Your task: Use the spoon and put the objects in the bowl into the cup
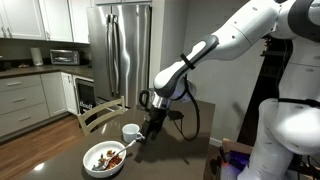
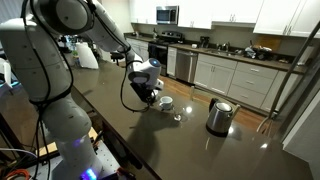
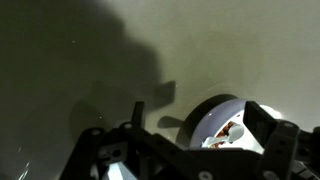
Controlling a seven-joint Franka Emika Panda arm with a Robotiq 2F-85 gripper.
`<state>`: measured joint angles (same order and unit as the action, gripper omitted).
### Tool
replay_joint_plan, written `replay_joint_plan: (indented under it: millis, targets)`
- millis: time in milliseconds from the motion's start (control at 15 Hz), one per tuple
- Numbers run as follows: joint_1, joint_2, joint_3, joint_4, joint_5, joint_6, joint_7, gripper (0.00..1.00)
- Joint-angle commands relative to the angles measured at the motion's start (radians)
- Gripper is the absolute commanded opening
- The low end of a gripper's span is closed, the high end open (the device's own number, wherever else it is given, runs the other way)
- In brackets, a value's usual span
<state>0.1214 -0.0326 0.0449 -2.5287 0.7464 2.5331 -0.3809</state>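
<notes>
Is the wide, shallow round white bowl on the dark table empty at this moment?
No: in an exterior view the wide white bowl holds a heap of small brown and reddish bits.

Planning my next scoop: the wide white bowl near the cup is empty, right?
Not empty. The wide white bowl near the cup holds a heap of brown and reddish bits, as an exterior view shows.

Readable text, labels, brands, numbers, signs: none. From where I work, nothing in any view is sharp enough to read.
</notes>
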Motion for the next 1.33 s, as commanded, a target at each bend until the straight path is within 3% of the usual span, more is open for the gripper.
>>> replay_joint_plan:
  millis: [0, 200, 400, 867, 1200, 1267]
  targets:
    - [-0.072, -0.094, -0.040, 0.109, -0.268, -0.263, 0.170, 1.00]
    - [-0.091, -0.126, -0.059, 0.238, -0.391, -0.452, 0.232, 1.00]
    - [-0.088, -0.149, -0.055, 0.326, -0.456, -0.546, 0.268, 1.00]
    - [-0.076, -0.199, 0.000, 0.382, -0.640, -0.568, 0.331, 1.00]
    - [-0.083, -0.251, 0.048, 0.373, -0.834, -0.588, 0.438, 1.00]
    - [-0.072, -0.219, 0.025, 0.374, -0.769, -0.550, 0.385, 1.00]
